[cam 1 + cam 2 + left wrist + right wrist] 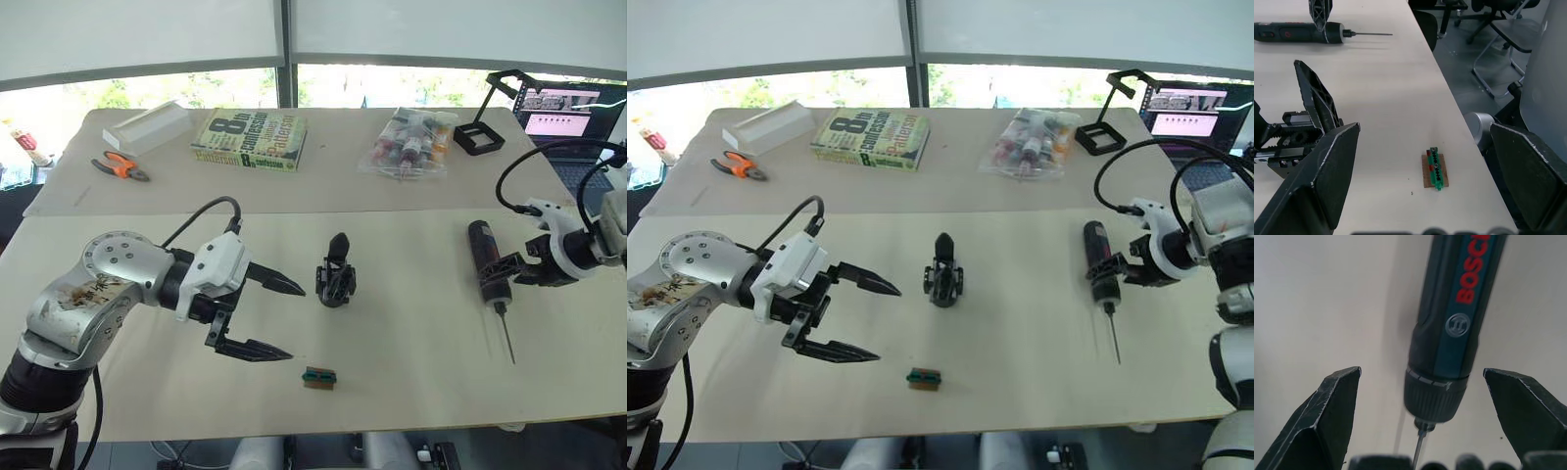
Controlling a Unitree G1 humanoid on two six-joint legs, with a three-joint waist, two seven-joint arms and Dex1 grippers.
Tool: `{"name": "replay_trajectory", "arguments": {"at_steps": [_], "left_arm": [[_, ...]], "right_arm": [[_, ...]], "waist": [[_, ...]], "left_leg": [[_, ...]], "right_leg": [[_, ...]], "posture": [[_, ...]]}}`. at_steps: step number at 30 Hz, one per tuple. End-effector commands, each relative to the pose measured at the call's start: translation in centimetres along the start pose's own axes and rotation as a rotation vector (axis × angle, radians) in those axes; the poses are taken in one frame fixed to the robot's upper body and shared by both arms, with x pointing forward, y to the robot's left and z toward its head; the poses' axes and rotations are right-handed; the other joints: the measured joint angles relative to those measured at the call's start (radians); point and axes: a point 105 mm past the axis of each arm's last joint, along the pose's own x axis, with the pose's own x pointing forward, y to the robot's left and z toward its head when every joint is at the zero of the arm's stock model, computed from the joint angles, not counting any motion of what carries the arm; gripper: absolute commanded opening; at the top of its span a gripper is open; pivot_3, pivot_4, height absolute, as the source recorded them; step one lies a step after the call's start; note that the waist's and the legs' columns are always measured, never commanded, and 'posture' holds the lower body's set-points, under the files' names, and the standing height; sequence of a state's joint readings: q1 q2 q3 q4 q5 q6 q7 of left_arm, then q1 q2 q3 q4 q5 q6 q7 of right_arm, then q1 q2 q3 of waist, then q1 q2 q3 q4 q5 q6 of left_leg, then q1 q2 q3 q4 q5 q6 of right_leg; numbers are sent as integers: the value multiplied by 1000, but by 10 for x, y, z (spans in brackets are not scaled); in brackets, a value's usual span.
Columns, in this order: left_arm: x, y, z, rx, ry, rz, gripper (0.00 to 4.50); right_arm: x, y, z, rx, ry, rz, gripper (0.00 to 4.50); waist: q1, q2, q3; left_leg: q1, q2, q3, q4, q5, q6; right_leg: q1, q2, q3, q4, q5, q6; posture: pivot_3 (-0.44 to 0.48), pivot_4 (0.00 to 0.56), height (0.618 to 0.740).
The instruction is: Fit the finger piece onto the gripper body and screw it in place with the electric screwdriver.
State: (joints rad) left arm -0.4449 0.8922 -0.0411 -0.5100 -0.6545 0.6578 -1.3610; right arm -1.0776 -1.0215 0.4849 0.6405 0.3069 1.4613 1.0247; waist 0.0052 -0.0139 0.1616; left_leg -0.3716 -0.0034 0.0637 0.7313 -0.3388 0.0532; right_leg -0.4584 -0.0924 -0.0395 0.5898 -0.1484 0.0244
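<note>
The gripper body (335, 272) stands mid-table with one pointed black finger upright. The finger piece is on the gripper body. The electric screwdriver (488, 262) lies on the table at the right, its thin bit (506, 338) pointing toward the front edge. My right gripper (502, 274) is open, with a finger on either side of the screwdriver's lower end and not touching it; the wrist view shows the barrel (1449, 328) between the spread fingers. My left gripper (297, 323) is open and empty, left of the gripper body and well above the table.
A small green block (319, 378) lies near the front edge, by the left fingertips. Along the back sit orange-handled pliers (120, 166), a white box (152, 125), a book (250, 140), a bag of bottles (409, 142), a black stand (480, 132) and a laptop (568, 113).
</note>
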Motion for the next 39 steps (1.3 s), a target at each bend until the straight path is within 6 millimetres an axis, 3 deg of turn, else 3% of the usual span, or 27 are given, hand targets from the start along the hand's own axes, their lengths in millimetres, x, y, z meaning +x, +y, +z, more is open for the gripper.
{"name": "replay_trajectory", "arguments": {"at_steps": [1, 6, 10, 14, 18, 23, 25, 29, 33, 39], "left_arm": [[1, -3, 9, 45, -5, 1, 4500], [1, -1, 14, 57, -14, 27, 4500], [1, -1, 15, 55, -11, 35, 4500], [0, -2, 15, 57, -10, 34, 4500], [3, 1, 15, 68, -13, 32, 4500], [4, 1, 17, 79, -17, 21, 4500], [5, 2, 19, 81, -19, 19, 4500], [6, -1, 19, 84, -18, 4, 4500], [6, -2, 18, 86, -15, 1, 4500], [6, 0, 18, 86, -15, 6, 4500]], "right_arm": [[5, -6, 6, -41, 3, -38, 4448], [26, -14, 0, -103, 55, -63, 4448], [23, -12, 6, -306, 25, -1, 3310], [0, -2, 8, -648, -4, 77, 1968], [4, 5, -9, -933, 25, 114, 1936], [17, 8, -24, -1068, 44, 123, 1936], [15, 5, -26, -1074, 58, 119, 2984], [1, -2, -27, -1059, 94, 100, 4343], [3, -7, -40, -957, 193, 127, 4470], [29, 4, -40, -891, 181, 135, 4470]], "waist": [[-1, 0, 0], [0, 0, 0], [-3, 0, 0], [-4, 4, 2], [-6, 5, 3], [-12, 5, 3], [-14, 4, 3], [-14, 4, 3], [-14, 4, 3], [-19, 1, 2]], "left_leg": [[0, 0, 0, 0, 0, 0], [-2, -1, 0, 0, 0, 1], [-1, -1, -1, 0, 0, 0], [-1, 0, -1, 0, 0, -1], [0, 0, -1, 0, 1, -2], [2, 0, 0, 0, 1, -2], [3, 0, 0, 1, 2, -3], [4, 0, 0, 2, 3, -5], [4, 0, 0, 2, 3, -5], [4, 0, 0, 2, 3, -5]], "right_leg": [[0, 0, 0, -1, 0, 0], [0, 0, -1, -3, 0, 1], [2, 0, -1, -4, 0, 1], [1, 0, -1, -2, 1, 2], [0, 0, -2, -1, 0, 3], [1, 0, 0, 2, 0, 3], [2, 0, 1, 2, 0, 3], [2, 0, 1, 3, -1, 2], [1, 0, 1, 3, -1, 1], [2, 1, 2, 3, -1, 1]], "posture": [[0, 150, 740], [0, 150, 740], [0, 150, 740], [0, 150, 740], [0, 150, 740], [0, 150, 740], [0, 150, 740], [0, 150, 740], [0, 150, 740], [0, 150, 740]]}}
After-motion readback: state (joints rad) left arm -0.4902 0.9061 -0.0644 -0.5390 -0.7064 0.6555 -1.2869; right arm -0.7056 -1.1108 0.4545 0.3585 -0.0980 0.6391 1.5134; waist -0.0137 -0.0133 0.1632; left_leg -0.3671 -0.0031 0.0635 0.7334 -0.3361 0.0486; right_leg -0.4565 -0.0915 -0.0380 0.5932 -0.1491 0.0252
